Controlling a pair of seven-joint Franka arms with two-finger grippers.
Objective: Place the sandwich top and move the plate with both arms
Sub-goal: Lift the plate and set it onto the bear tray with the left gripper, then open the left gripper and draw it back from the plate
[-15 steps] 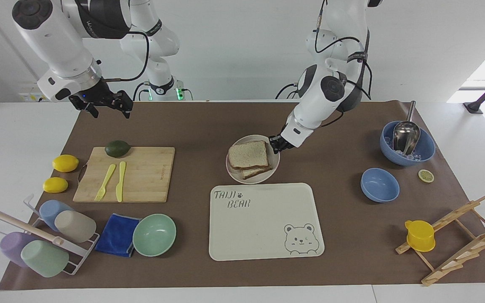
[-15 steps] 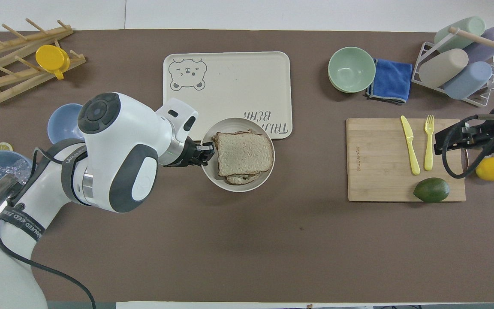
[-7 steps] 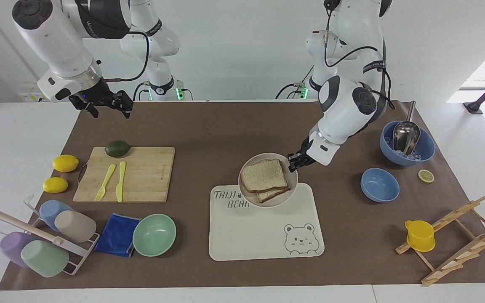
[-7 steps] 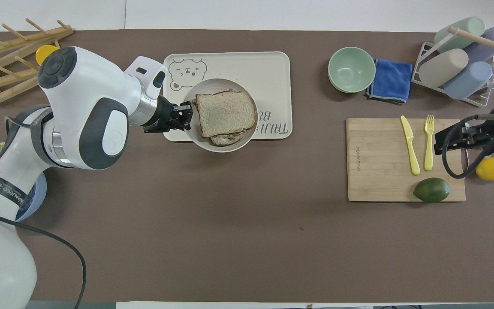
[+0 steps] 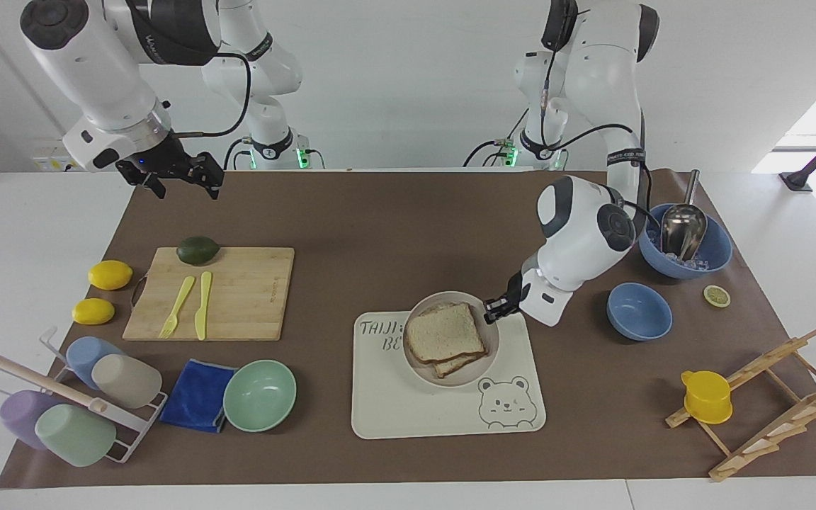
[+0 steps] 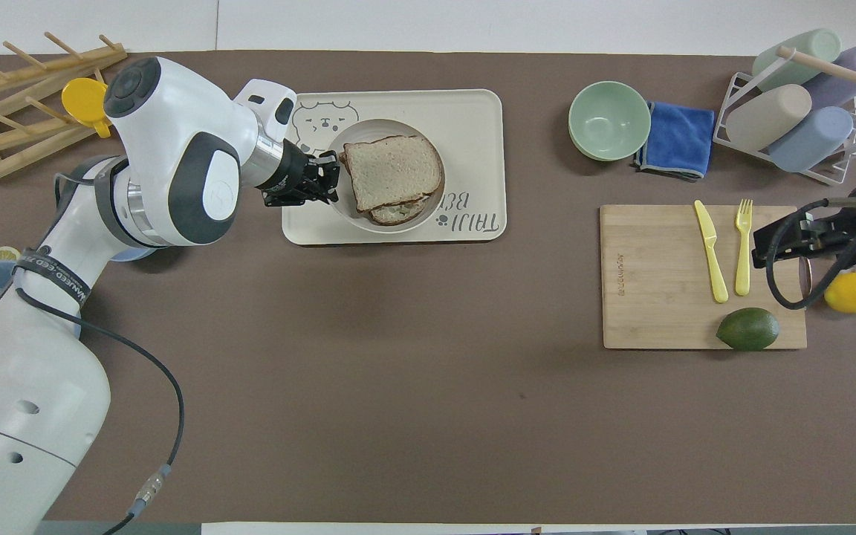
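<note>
Now left claw is clamped on the plate rim, over the bear tray, sandwich top on. Next: lower and release. Right claw waits spread.

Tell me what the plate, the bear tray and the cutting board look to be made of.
Plate: matte beige, evenly coloured, probably plastic or melamine, though glazed ceramic is possible. Bear tray: matte cream with printed lettering and rounded corners, likely moulded plastic. Cutting board: pale wood or bamboo, with visible grain and joined strips, unvarnished look.
</note>
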